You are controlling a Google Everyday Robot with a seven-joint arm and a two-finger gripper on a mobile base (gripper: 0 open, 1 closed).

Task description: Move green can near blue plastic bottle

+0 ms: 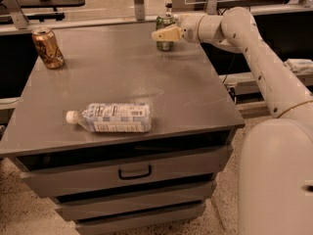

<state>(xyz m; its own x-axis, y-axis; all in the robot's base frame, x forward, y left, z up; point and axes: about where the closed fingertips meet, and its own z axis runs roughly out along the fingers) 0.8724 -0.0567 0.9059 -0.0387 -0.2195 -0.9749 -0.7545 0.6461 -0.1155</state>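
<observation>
Camera view: small green aluminium can upright at far edge of grey surface; claw at it, grip impossible to tell; clear blue-labelled plastic bottle lies toward front.

You have a green can with pale markings at the far edge of the grey table, and the cream gripper is right at it. Your blue plastic bottle is clear and white-capped, with a pale blue-and-white label. The 1 other can is brown-copper. The arm is white.
</observation>
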